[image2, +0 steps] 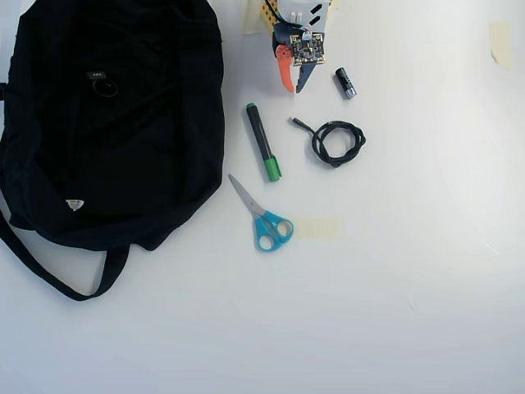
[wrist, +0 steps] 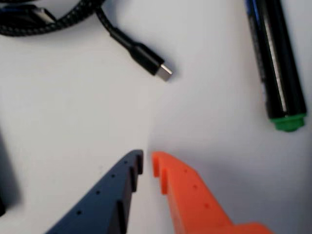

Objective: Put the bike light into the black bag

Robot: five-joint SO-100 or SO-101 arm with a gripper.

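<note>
Gripper (image2: 294, 89) nearly closed, only a slit between the blue and orange tips, holding nothing, poised over bare table near the cable (image2: 336, 141) plug and the marker (image2: 263, 153). Light (image2: 100, 80) lying upper middle in the overhead view, just right of the gripper. Hard to tell whether inside an opening or not, so unclear whether done. If not inside: open wide, descend straight over the light, avoid snagging ring or cloth, release inside the mouth.
</note>
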